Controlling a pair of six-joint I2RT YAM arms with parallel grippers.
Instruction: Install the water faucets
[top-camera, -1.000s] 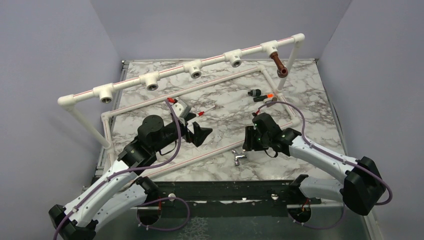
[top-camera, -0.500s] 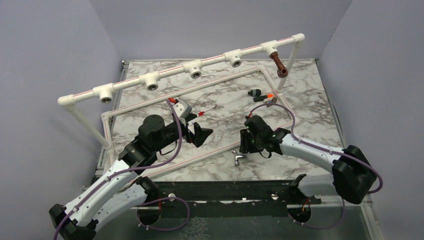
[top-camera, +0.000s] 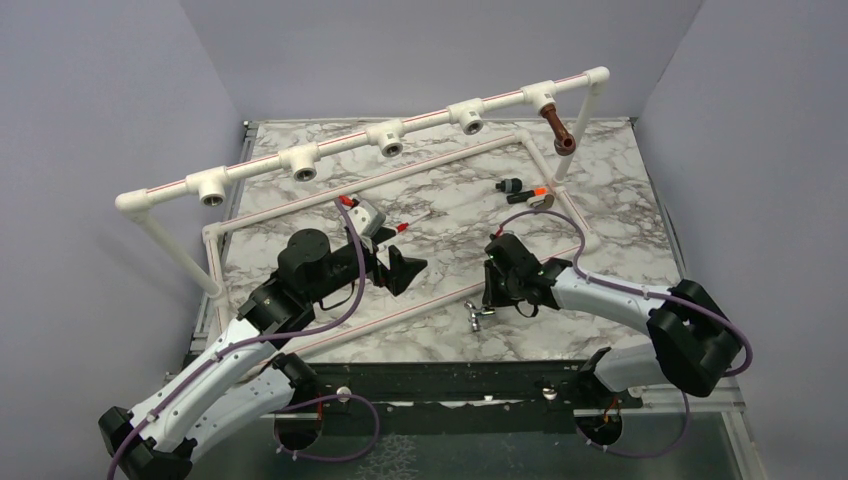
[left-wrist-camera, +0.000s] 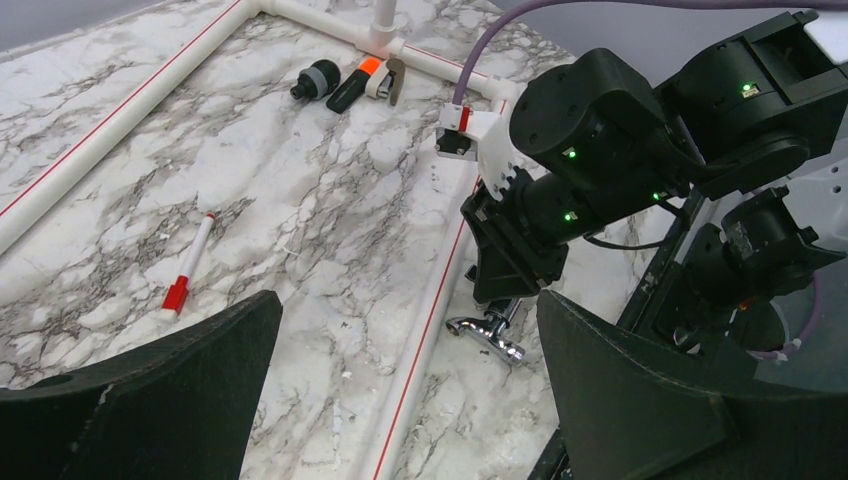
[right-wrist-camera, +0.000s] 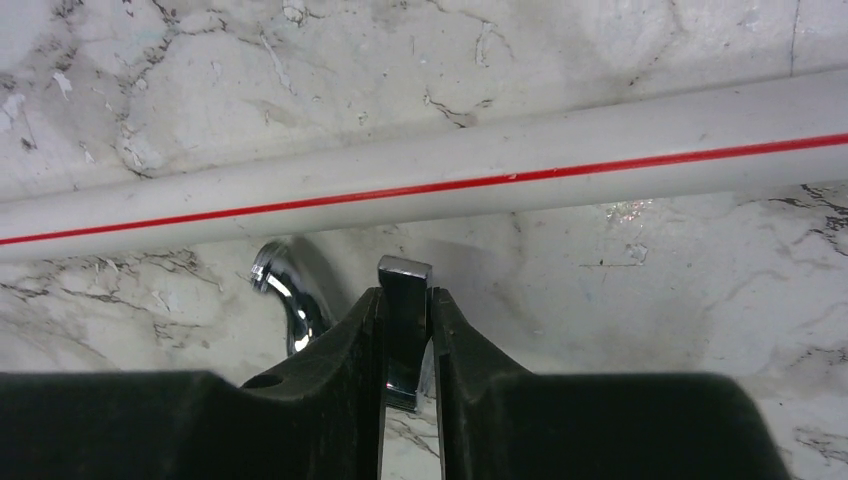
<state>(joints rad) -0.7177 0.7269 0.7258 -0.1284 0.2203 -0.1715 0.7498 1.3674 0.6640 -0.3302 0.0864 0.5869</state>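
- Marble table (top-camera: 620, 200): closed in by lilac walls on the left, far and right sides. A white pipe frame (top-camera: 400, 175) lies flat on it, and the frame's red-striped near run (right-wrist-camera: 560, 160) passes just beyond the chrome faucet.
- Chrome faucet (left-wrist-camera: 488, 333): sits close to the table's front edge, on the near side of that pipe run. It rests on the marble.
- Right gripper (right-wrist-camera: 405, 305): fingers pinched tight on the faucet's flat lever handle, which stands upright between them.
- Right arm: reaches low from its base at the right, with the wrist bent downward over the faucet.
- Left gripper (top-camera: 403, 268): fingers (left-wrist-camera: 160, 390) spread wide with nothing between them. It hovers over bare marble inside the frame, facing the right gripper.
- Reddish-brown faucet (top-camera: 558, 132): seated in the rightmost tee socket (top-camera: 543, 100) of the raised pipe rail (top-camera: 350, 145), spout hanging down.
- Red-tipped stick (left-wrist-camera: 188, 275): lies on open marble, well apart from both grippers.
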